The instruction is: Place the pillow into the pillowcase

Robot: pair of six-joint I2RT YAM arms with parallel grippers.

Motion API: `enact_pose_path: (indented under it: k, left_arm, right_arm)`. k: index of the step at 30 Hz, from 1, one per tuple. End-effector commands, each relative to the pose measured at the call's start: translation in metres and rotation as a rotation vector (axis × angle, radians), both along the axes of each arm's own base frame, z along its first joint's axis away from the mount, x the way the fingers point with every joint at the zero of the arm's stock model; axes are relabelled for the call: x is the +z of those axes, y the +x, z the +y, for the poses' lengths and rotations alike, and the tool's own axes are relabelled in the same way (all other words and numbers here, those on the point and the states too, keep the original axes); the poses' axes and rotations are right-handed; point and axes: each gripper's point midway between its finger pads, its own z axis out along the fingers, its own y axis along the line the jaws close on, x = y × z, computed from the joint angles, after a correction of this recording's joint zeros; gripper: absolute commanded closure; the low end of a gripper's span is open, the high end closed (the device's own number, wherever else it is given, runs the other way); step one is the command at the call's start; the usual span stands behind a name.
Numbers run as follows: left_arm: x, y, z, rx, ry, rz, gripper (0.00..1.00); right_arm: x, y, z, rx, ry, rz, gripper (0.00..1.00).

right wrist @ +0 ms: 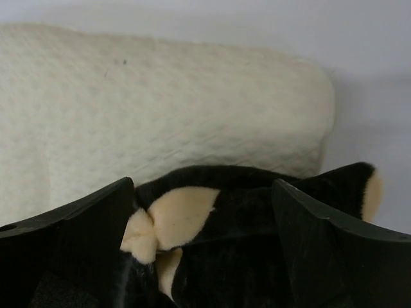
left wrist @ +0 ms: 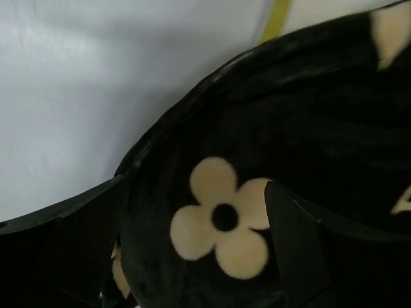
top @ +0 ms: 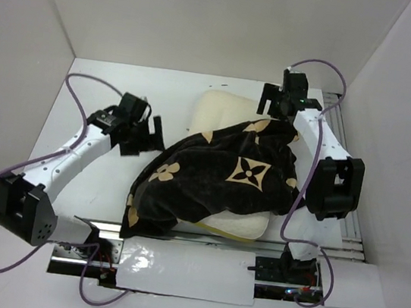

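On the white desk (top: 94, 184), seen from above, the dark brown plush flower-printed pillowcase (top: 218, 175) is covering most of the cream textured rectangular pillow (top: 219, 110). Its far corner and near edge are sticking out, so insertion looks unfinished. Left wrist: left pincer (left wrist: 192, 218) is gaping, empty, over plush. Right wrist: right pincer (right wrist: 204, 192) is gaping, empty, at the case's edge; the case's opening is staying hidden.

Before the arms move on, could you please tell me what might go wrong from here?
With the left gripper and right gripper both open, nothing holds the pillowcase; it may slide off the pillow, whose far corner and near edge lie bare. Closing the right gripper here could catch pillow and fabric together.
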Motion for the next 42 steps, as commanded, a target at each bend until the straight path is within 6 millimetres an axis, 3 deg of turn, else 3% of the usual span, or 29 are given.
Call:
enact_pose_path:
  k: [1,3,4,6,8,11,16,21,25,26,29,30,31,34,36,38,39,40,42]
  left_arm:
    - [-0.044,-0.055,0.008,0.075,-0.037,0.185,0.0]
    - [-0.045,-0.071,0.008,0.086,-0.061,0.153,0.0]
    - [-0.062,-0.088,0.009,0.084,-0.063,0.199,0.0]
    - [-0.067,-0.103,0.012,0.147,-0.098,0.224,0.0]
    - [-0.09,-0.122,0.026,0.262,-0.084,0.302,0.0]
    - [-0.11,-0.134,0.036,0.365,-0.103,0.37,0.1]
    - [-0.145,-0.149,0.036,0.408,-0.097,0.478,0.14]
    - [-0.161,-0.165,0.038,0.451,-0.086,0.54,0.2]
    - [-0.159,-0.166,0.043,0.468,-0.061,0.518,0.27]
    - [-0.162,-0.169,0.044,0.469,-0.056,0.525,0.33]
    - [-0.163,-0.17,0.043,0.466,-0.058,0.538,0.33]
    - [-0.163,-0.175,0.042,0.455,-0.046,0.551,0.3]
    - [-0.161,-0.177,0.043,0.455,-0.048,0.549,0.27]
    - [-0.138,-0.163,0.045,0.455,-0.048,0.455,0.03]
    - [-0.104,-0.147,0.046,0.461,-0.076,0.352,0.0]
    - [-0.087,-0.144,0.058,0.499,-0.048,0.298,0.0]
    - [-0.072,-0.138,0.059,0.504,-0.069,0.239,0.0]
    - [-0.071,-0.136,0.063,0.512,-0.061,0.221,0.0]
    - [-0.069,-0.136,0.066,0.505,-0.055,0.211,0.0]
  right_arm:
    - [0.0,-0.011,0.014,0.085,0.074,0.034,0.06]
    - [-0.012,-0.018,0.014,0.11,0.059,0.049,0.06]
    - [-0.016,-0.019,0.013,0.119,0.047,0.057,0.07]
    - [-0.023,-0.021,0.013,0.106,-0.028,0.07,0.07]
    - [-0.032,-0.024,0.017,0.108,-0.089,0.082,0.07]
    - [-0.034,-0.024,0.016,0.077,-0.164,0.08,0.07]
    - [-0.043,-0.02,0.024,0.08,-0.155,0.074,0.07]
    - [-0.052,-0.025,0.027,0.079,-0.127,0.098,0.07]
    - [-0.065,-0.024,0.033,0.081,-0.124,0.12,0.14]
    - [-0.062,-0.022,0.035,0.087,-0.115,0.111,0.19]
    - [-0.069,-0.024,0.037,0.09,-0.109,0.146,0.41]
    - [-0.069,-0.024,0.037,0.09,-0.109,0.146,0.53]
    - [-0.069,-0.024,0.037,0.082,-0.101,0.146,1.0]
    - [-0.052,-0.023,0.034,0.054,-0.093,0.088,1.0]
    - [-0.029,-0.019,0.022,-0.014,-0.086,0.031,1.0]
    - [-0.007,-0.012,-0.006,-0.117,-0.114,-0.036,1.0]
    - [0.013,-0.01,-0.017,-0.164,-0.096,-0.091,1.0]
    - [0.017,-0.01,-0.046,-0.229,-0.105,-0.096,1.0]
    - [0.034,-0.01,-0.074,-0.294,-0.093,-0.121,1.0]
